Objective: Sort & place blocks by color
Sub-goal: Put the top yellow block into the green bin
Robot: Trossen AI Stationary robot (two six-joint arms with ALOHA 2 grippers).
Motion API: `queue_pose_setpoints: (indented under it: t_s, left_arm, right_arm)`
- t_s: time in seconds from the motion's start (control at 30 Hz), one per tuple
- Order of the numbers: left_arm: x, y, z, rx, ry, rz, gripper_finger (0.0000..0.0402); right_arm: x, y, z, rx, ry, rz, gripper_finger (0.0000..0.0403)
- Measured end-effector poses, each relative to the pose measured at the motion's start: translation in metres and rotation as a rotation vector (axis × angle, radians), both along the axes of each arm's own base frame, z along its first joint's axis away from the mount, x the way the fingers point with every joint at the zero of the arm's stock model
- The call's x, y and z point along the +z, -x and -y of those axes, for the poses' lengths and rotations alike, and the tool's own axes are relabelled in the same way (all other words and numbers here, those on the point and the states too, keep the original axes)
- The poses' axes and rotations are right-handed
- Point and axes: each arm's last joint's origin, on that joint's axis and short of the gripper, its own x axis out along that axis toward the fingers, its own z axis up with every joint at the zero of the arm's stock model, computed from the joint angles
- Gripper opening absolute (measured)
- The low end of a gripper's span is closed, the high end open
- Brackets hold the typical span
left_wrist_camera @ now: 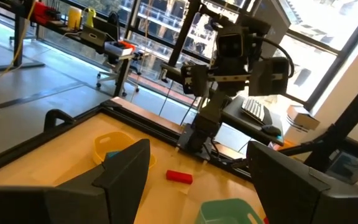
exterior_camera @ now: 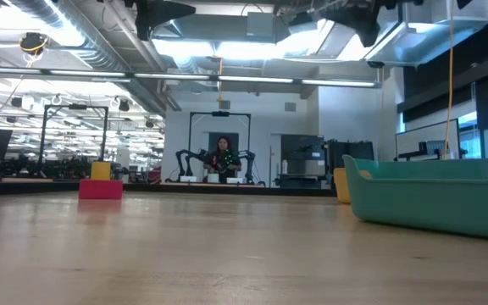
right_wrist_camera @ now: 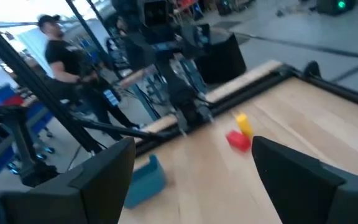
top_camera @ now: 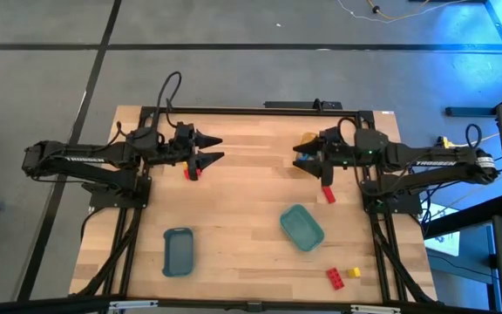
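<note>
Tools left (top_camera: 219, 149) and right (top_camera: 298, 154) gape empty; only right wrist view and low view show a person (right_wrist_camera: 64, 53).

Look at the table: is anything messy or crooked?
A little. The teal rounded plastic tray sits slanted, while the slate-blue rounded tray lies nearly straight. Small red plastic bricks lie scattered singly on the wooden table, not in any tray. Nothing looks broken or spilled.
</note>
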Motion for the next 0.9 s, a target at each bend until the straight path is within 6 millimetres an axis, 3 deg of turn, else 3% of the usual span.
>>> queue_pose_setpoints:
  t_s: [0.43, 0.73, 0.9]
  left_arm:
    - [-0.0001, -0.0001, -0.0001, 0.003, 0.000, -0.002, 0.0261]
    - [-0.0008, -0.0001, 0.0000, -0.002, 0.005, -0.011, 0.0261]
    - [-0.0010, 0.0077, -0.0091, 0.250, 0.107, -0.268, 0.0261]
  right_arm:
    - [0.0013, -0.0005, -0.0005, 0.002, 0.002, 0.015, 0.0323]
    - [-0.0005, -0.0026, -0.0018, 0.059, 0.098, 0.004, 0.0323]
    - [-0.0005, -0.0026, -0.0019, 0.061, 0.075, 0.005, 0.0323]
